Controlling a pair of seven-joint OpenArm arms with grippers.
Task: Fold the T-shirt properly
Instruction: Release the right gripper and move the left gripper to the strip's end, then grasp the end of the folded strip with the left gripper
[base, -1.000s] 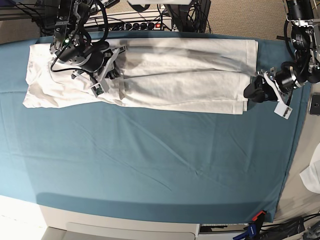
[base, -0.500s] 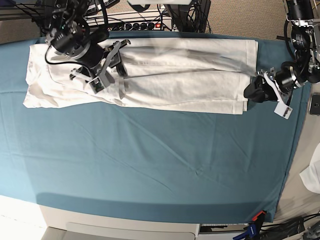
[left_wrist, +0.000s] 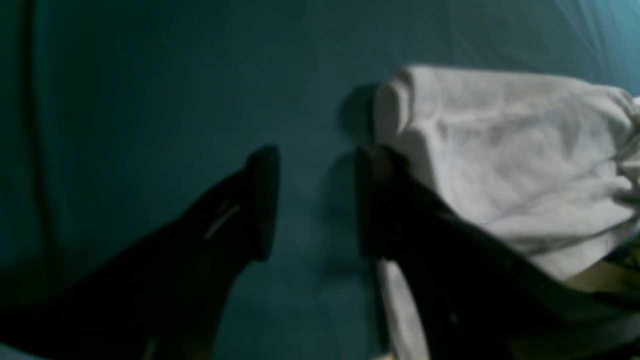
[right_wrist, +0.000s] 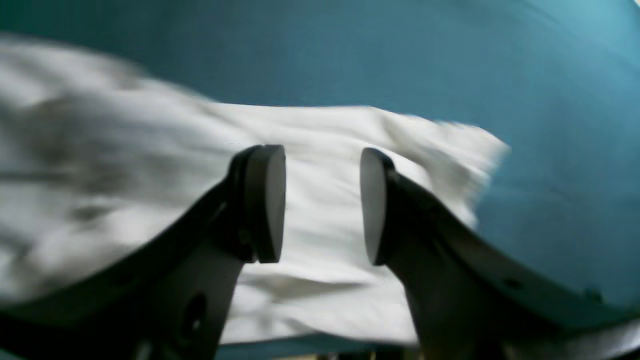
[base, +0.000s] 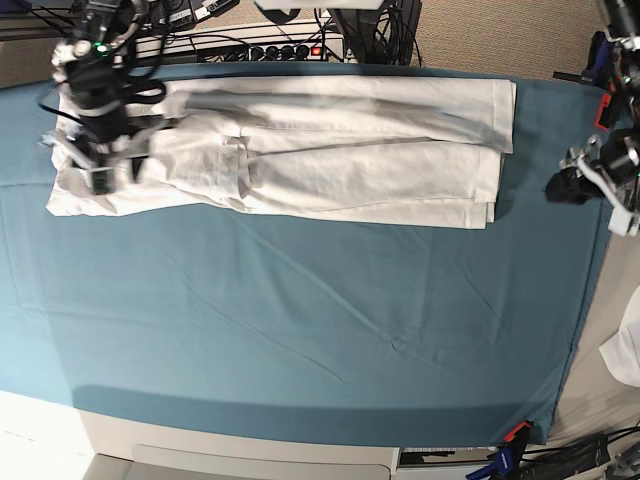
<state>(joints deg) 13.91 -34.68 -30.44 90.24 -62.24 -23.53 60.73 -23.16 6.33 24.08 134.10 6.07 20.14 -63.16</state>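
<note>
Now the T-shirt (base: 300, 150) lies as a long band along the far edge of the teal table cloth (base: 300, 330), both sides folded inward, sleeve end toward the right arm. Both claws stand open and hold nothing: the right gripper (right_wrist: 322, 205) hovers over the sleeve end of the T-shirt, its pads (right_wrist: 265, 200) apart with white cloth showing between them, while the left gripper (left_wrist: 310, 200) hangs just off the hem end, above bare cloth. To do the next fold well, each claw should probably pinch both layers at a corner of one short end and carry it evenly toward the other end, so the edges meet square. Compared with a second ago, the right gripper has moved from mid-shirt out to the sleeve end, and the left gripper has drawn away from the hem.
</note>
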